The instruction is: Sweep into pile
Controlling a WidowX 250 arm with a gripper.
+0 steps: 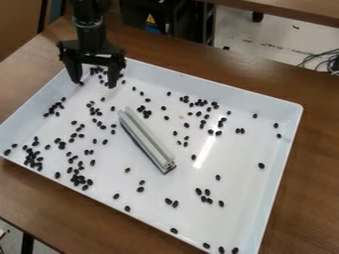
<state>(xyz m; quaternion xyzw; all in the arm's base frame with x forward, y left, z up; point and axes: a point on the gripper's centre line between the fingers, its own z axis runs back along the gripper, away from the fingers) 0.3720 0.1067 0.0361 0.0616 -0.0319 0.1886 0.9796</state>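
Beans (261, 165) lie around 1 metal bar (144, 139); open tool (94, 84) overhangs tray (218, 89).

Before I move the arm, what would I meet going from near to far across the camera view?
Three small black oval beans at the picture's bottom edge → silver-grey grooved metal bar → black two-finger gripper → black equipment with a yellow warning label.

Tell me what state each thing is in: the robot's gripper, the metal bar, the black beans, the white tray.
Gripper: open, holding nothing, at the tray's upper-left corner.
Metal bar: lying on its side in the tray, slantwise, not gripped.
Black beans: scattered, with some loose clusters, not in one pile.
White tray: open-topped, flat on the table.
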